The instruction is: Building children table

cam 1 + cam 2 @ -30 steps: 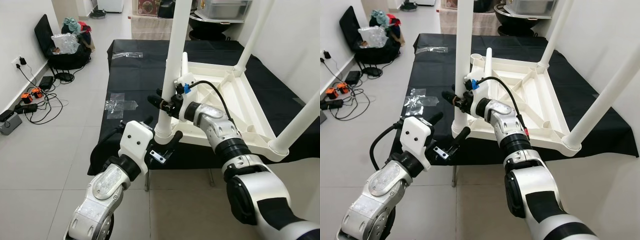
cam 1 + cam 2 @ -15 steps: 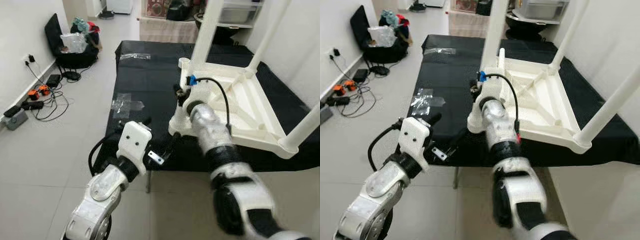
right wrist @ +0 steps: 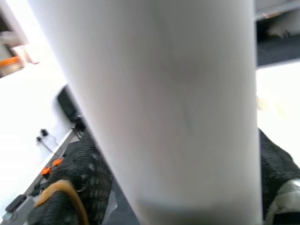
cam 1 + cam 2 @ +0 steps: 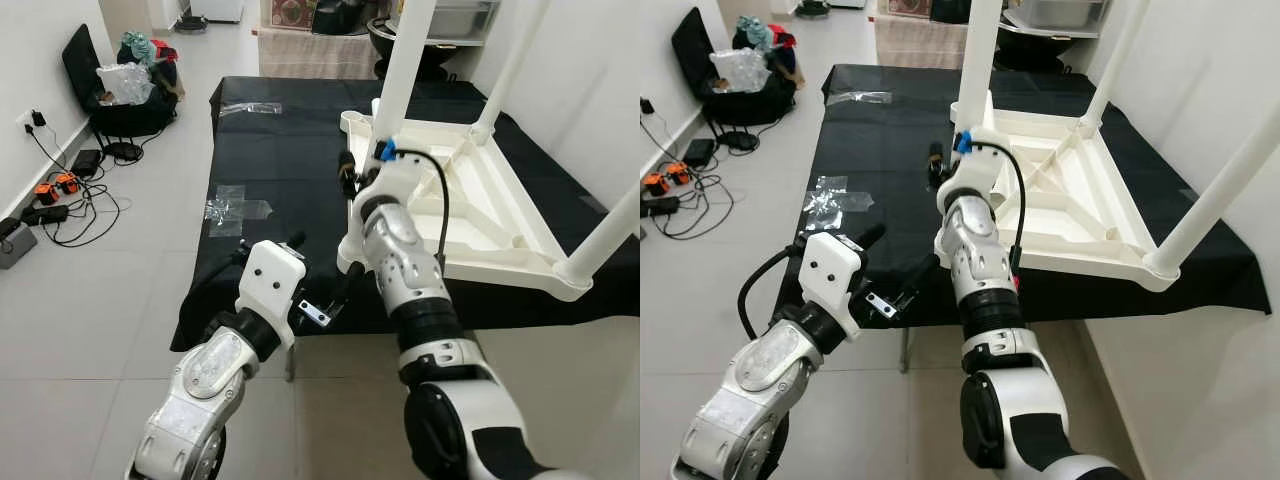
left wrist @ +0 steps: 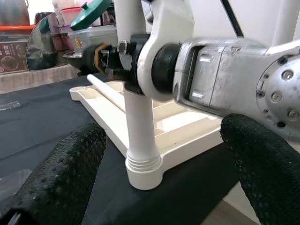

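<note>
The step in hand looks like screwing a leg into the upturned children's table, which lies on the black-clothed counter: the right pincer is clamped around the near-corner leg, a smooth white plastic tube seated in a ribbed collar (threads show at its base). The left pincer hangs wide and empty just before that corner, so the next move probably calls for twisting the leg tight while keeping it upright.

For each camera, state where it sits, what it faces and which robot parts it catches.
Head eyes: look down at the upturned white table on the black cloth; both silver arms show.
Left wrist: looks past the left gripper at the near table leg and the right arm.
Right wrist: sits against that leg, between the right gripper fingers.
All share this leg.
</note>
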You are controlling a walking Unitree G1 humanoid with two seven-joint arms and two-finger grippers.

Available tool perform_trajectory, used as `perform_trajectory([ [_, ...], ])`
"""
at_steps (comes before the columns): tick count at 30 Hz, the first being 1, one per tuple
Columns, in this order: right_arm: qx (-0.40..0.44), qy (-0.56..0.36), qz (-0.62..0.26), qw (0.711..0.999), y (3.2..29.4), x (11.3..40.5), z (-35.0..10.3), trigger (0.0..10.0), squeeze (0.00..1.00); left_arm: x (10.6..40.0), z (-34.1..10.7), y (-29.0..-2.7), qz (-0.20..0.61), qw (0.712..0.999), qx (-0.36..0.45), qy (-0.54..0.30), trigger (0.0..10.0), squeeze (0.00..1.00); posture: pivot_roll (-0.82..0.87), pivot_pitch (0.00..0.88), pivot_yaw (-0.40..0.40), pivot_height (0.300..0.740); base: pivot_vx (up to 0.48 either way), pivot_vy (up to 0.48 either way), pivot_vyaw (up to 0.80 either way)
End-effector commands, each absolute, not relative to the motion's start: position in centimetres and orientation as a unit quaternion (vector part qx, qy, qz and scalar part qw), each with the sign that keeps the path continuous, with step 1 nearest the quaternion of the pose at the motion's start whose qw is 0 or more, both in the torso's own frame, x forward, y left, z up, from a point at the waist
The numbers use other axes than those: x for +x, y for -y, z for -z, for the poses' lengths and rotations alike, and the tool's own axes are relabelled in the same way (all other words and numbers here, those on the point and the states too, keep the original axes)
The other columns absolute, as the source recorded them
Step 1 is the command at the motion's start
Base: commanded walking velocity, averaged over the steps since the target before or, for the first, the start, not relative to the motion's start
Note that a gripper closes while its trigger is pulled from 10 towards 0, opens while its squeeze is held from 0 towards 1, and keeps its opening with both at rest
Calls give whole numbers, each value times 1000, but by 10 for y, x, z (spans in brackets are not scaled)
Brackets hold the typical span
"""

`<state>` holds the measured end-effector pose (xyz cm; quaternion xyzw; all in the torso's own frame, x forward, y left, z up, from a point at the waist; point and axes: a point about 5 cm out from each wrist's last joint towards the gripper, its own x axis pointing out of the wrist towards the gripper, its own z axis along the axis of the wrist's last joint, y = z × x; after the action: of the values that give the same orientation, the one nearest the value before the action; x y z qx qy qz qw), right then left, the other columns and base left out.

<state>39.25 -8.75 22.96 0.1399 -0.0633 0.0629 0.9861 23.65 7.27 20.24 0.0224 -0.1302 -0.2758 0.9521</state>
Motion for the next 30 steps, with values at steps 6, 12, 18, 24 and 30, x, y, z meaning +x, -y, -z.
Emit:
perform_trajectory([
  [6, 103, 72, -394, 910, 84, 381, -243, 10000, 0, 235, -200, -71, 277, 952, 23, 127, 10000, 0, 54, 16, -91, 740, 0, 0, 0],
  [12, 54, 4, -558, 828, 92, 370, -218, 10000, 0, 236, -204, -66, 284, 949, 30, 136, 10000, 0, 60, 12, -95, 740, 0, 0, 0],
  [18, 42, -15, -584, 811, 87, 372, -211, 10000, 0, 235, -202, -65, 286, 948, 29, 133, 10000, 0, 67, 6, -94, 740, 0, 0, 0],
  [24, 57, 3, -548, 835, 79, 383, -217, 0, 0, 235, -200, -66, 284, 950, 27, 130, 10000, 0, 77, 3, -104, 740, 0, 0, 0],
  [30, 64, 46, -435, 897, 93, 397, -230, 0, 0, 235, -200, -67, 281, 950, 27, 130, 10000, 0, 69, 4, -101, 740, 0, 0, 0],
])
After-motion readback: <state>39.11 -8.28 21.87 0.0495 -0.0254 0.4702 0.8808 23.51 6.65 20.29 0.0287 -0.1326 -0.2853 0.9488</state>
